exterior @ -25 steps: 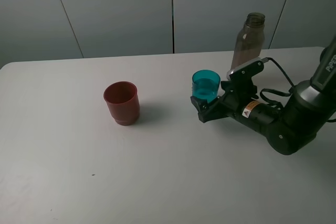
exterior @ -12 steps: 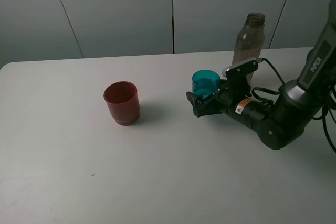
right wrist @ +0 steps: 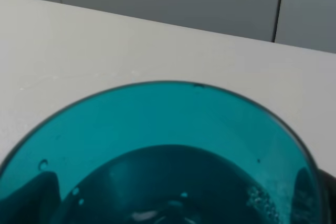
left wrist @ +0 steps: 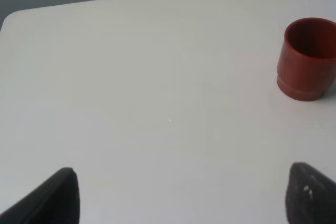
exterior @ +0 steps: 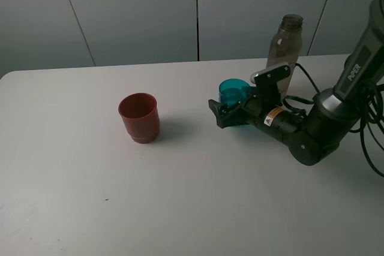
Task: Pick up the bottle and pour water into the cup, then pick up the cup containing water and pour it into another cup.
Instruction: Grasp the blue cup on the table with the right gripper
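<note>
The cup (exterior: 233, 91), a teal translucent tumbler, stands upright right of the table's middle. My right gripper (exterior: 230, 108) lies low along the table, open, with its fingers on either side of the cup's lower part; whether they touch it I cannot tell. The right wrist view is filled by the cup (right wrist: 157, 145), with droplets and a little water inside. The grey-brown bottle (exterior: 284, 46) stands upright behind the arm. The red cup (exterior: 138, 118) sits apart to the left, and the left wrist view shows it (left wrist: 307, 59) too. My left gripper (left wrist: 184, 198) is open and empty over bare table.
The white table (exterior: 90, 196) ends against grey wall panels close behind the bottle. The right arm's black cables (exterior: 369, 142) loop over the table's right side. The left arm does not show in the exterior high view.
My right gripper has slid left along the table, so its open fingers now reach around the teal cup. The cups and the bottle have stayed in place.
</note>
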You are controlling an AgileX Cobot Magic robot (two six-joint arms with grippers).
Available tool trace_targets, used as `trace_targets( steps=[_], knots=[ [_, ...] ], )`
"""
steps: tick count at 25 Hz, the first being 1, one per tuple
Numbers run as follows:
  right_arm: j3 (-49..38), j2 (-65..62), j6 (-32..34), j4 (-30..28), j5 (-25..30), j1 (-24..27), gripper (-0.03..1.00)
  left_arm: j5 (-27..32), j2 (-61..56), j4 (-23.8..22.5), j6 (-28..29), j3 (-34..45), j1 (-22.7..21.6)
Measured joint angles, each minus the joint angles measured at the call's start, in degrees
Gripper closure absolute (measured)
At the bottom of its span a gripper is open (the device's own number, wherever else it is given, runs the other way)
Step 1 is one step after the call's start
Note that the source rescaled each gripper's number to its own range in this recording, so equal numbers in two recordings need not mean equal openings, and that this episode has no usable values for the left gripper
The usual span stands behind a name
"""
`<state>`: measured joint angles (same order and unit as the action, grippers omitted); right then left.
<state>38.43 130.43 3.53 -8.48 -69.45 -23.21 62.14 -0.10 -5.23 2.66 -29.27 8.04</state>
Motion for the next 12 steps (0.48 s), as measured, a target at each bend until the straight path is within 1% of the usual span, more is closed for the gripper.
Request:
trace_targets(
  steps=[1, 2, 3, 5, 6, 12],
  knots=[
    [0.0, 0.0, 0.09, 0.0, 0.0, 0.0, -0.01, 0.0, 0.0, 0.0, 0.0, 0.0, 0.0],
    [0.0, 0.0, 0.09, 0.0, 0.0, 0.0, 0.11, 0.0, 0.0, 0.0, 0.0, 0.0, 0.0],
    [0.0, 0.0, 0.09, 0.0, 0.0, 0.0, 0.33, 0.0, 0.0, 0.0, 0.0, 0.0, 0.0],
    [0.0, 0.0, 0.09, -0.13, 0.0, 0.0, 0.96, 0.0, 0.0, 0.0, 0.0, 0.0, 0.0],
    [0.03, 0.0, 0.09, -0.13, 0.0, 0.0, 0.94, 0.0, 0.0, 0.0, 0.0, 0.0, 0.0],
    [0.12, 0.0, 0.09, -0.13, 0.0, 0.0, 0.94, 0.0, 0.0, 0.0, 0.0, 0.0, 0.0]
  ],
)
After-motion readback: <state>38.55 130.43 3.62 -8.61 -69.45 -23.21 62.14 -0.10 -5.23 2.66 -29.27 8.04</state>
